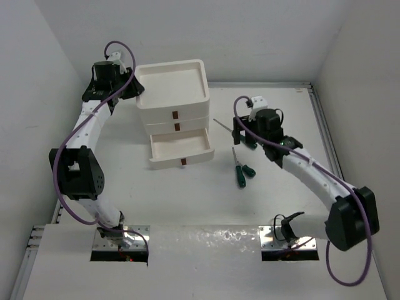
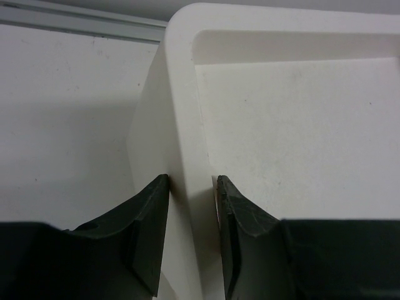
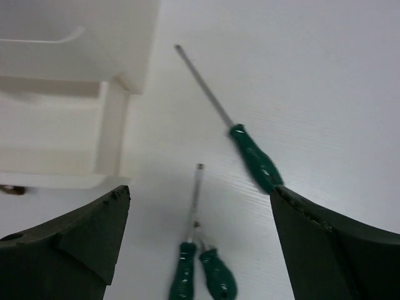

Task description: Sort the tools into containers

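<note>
The white container unit stands at the back centre with a shallow top tray and its bottom drawer pulled open. My left gripper is shut on the top tray's left rim, one finger on each side of the wall. My right gripper is open wide and empty, hovering over three dark green screwdrivers. A long one lies by the right finger. Two more lie side by side below it, and also show in the top view.
The open drawer's corner sits just left of the right gripper. White walls enclose the table on the left, back and right. A metal rail runs along the right edge.
</note>
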Tool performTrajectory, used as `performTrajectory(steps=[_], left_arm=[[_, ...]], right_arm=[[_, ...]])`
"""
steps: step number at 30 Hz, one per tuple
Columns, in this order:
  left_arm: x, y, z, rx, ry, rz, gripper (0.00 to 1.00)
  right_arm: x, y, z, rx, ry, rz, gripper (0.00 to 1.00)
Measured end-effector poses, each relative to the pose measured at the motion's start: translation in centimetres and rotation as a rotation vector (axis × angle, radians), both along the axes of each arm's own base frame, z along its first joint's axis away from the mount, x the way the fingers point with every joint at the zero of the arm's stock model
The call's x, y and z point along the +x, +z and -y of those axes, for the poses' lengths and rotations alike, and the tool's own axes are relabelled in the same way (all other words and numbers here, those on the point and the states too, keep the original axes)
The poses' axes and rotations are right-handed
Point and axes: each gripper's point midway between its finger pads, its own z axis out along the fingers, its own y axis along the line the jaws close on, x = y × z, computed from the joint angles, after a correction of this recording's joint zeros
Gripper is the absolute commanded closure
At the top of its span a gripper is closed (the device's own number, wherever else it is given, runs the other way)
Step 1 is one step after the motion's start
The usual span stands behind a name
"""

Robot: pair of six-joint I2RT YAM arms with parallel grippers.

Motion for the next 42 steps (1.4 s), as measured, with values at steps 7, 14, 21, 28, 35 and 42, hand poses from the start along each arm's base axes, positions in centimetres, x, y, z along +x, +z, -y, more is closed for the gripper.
performTrajectory(steps=[7, 14, 21, 28, 35, 42], left_arm=[[0.0, 0.0, 0.0, 0.005, -0.002, -0.002, 1.00], [-0.1, 0.0, -0.1, 0.015, -0.003, -0.005, 1.00], [0.0, 0.0, -0.2, 0.018, -0.002, -0.012, 1.00], [0.1, 0.0, -0.2, 0.018, -0.002, -0.015, 1.00], [0.1, 0.0, -0.1, 0.016, -0.005, -0.015, 1.00], [0.2, 0.0, 0.0, 0.016, -0.010, -0.014, 1.00]], right_arm=[[4.5, -5.4, 7.3, -0.054, -0.078, -0.254, 0.06], [7.7, -12.6, 10.3, -0.153, -0.004, -0.490, 0.17], [6.0, -17.7, 9.9, -0.216, 0.101, -0.630, 0.36], [7.2, -18.0, 9.8, -0.221, 0.100, -0.571, 0.70], [6.2, -17.7, 10.2, -0.226, 0.080, -0.538, 1.00], [5.1, -9.3, 10.4, -0.277, 0.031, -0.350, 1.00]])
